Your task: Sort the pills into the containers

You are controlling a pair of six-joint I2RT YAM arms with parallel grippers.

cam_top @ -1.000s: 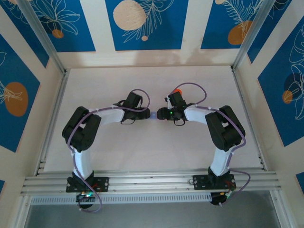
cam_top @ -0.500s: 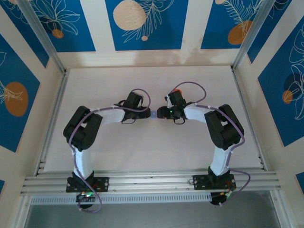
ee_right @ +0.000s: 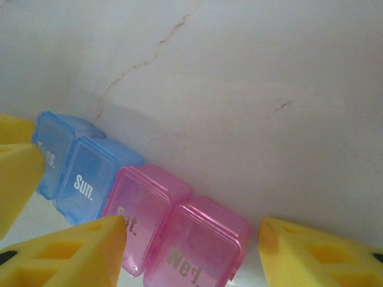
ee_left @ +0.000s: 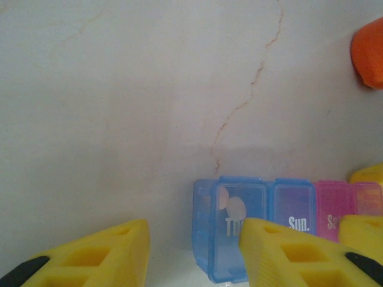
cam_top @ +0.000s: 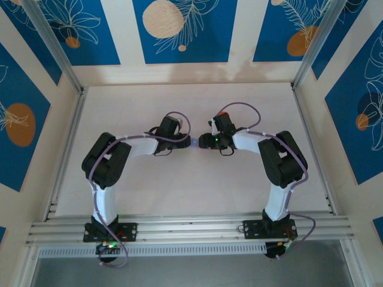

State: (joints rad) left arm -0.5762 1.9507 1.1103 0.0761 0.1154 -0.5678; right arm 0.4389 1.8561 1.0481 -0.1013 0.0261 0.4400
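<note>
The containers (ee_left: 281, 206) are one joined strip flat on the table: blue "Tue", blue-purple "Sun", then pink sections (ee_right: 179, 233) marked "Sat" and "Wed", all lids down. Two white pills (ee_left: 230, 203) show through the Tue lid. My left gripper (ee_left: 194, 239) hangs low over the strip's blue end. Its jaws stand apart, the right finger (ee_left: 281, 245) lies over the Tue lid, and the left finger is clear of the box. My right gripper (ee_right: 192, 230) is open and straddles the pink Wed section without touching it. In the top view both grippers (cam_top: 188, 142) (cam_top: 204, 142) meet tip to tip at mid-table.
An orange object (ee_left: 371, 51) sits on the table just beyond the strip, at the right edge of the left wrist view. The table (cam_top: 179, 101) is pale, with a thin crack (ee_left: 239, 107) running behind the strip. Patterned walls and metal rails enclose it.
The left arm has crept slightly to the right toward the right gripper. The right arm has stayed almost still.
</note>
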